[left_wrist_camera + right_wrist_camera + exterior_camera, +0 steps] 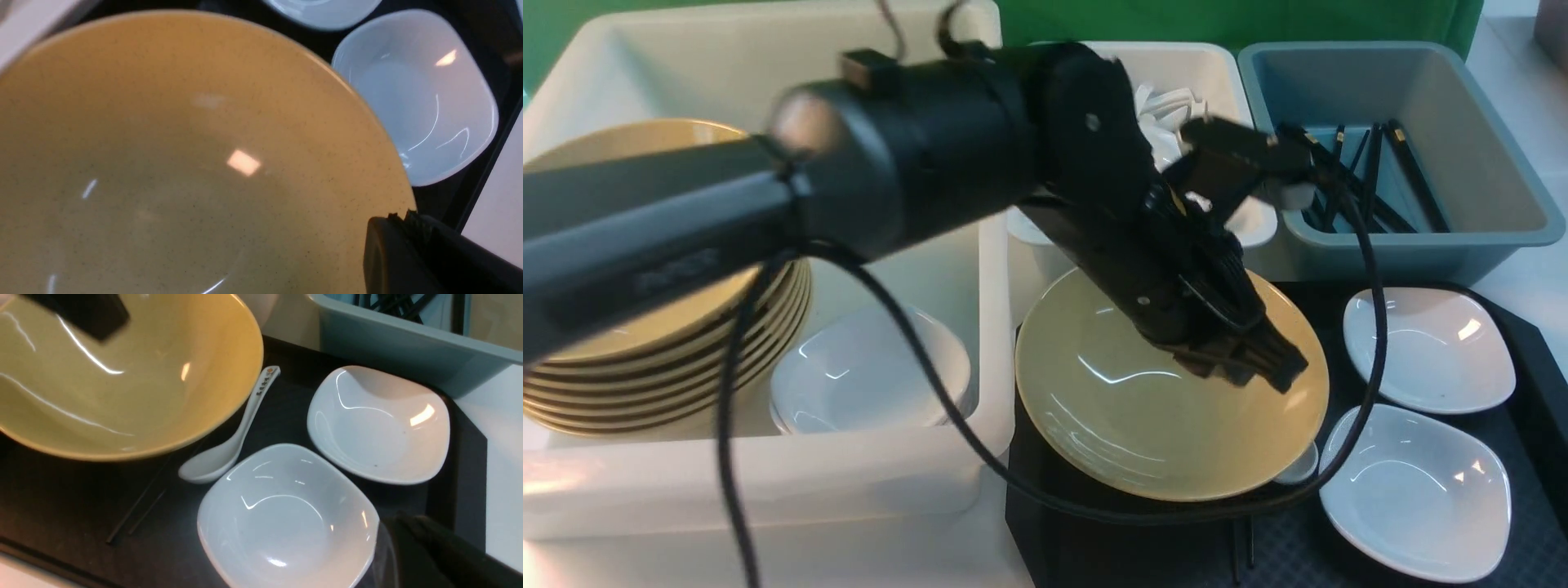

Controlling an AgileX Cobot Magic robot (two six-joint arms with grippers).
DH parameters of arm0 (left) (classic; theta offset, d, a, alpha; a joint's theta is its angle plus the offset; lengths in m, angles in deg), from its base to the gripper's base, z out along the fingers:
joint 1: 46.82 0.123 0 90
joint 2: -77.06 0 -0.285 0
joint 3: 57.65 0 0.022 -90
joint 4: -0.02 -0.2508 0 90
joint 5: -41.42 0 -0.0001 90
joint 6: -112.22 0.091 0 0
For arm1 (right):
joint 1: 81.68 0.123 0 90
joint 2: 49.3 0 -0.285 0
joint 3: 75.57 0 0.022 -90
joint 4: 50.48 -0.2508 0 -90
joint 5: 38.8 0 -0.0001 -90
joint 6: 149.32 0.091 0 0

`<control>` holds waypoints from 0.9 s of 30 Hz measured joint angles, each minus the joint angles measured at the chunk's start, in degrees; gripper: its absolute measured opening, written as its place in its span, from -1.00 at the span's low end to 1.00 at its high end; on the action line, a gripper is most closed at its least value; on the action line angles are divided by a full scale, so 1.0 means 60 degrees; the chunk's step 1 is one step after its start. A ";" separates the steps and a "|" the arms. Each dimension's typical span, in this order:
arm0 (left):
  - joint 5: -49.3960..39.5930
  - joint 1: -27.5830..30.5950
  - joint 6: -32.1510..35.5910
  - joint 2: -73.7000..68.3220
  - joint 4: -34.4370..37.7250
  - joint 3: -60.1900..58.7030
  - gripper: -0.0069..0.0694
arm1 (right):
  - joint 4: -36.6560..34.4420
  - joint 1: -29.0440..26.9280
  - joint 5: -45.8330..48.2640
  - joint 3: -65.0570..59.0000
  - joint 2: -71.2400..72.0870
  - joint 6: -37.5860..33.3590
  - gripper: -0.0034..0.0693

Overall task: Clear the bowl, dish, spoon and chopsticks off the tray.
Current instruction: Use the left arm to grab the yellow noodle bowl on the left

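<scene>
The left arm (768,212) was a blur across the front view, covering much of the small white tub (1209,65) behind it. The bowl (1143,408) hid most of the spoon (1298,467) and the chopsticks (1241,554) (only their near ends showed). The tray (1094,555) ran off the bottom edge.

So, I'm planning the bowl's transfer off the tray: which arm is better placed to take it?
Left: the left gripper is clamped on the bowl rim; the right gripper hangs near a white dish.
</scene>
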 joint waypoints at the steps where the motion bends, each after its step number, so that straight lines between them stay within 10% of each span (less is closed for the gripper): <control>1: -0.0063 0.0000 0.0000 -0.0206 0.0000 0.0074 -0.79 | 0.0000 0.0000 0.0000 0.0000 0.0000 0.0000 -0.79; 18: -0.0640 -0.1151 -0.0114 -0.1602 0.0700 0.0875 -0.79 | -0.0008 0.0000 0.0000 0.0000 0.0000 0.0000 -0.78; 27: -0.3395 -0.0554 -0.0547 -0.1555 -0.2319 0.3650 -0.74 | -0.0042 0.0000 0.0143 0.0000 0.0000 0.0000 -0.78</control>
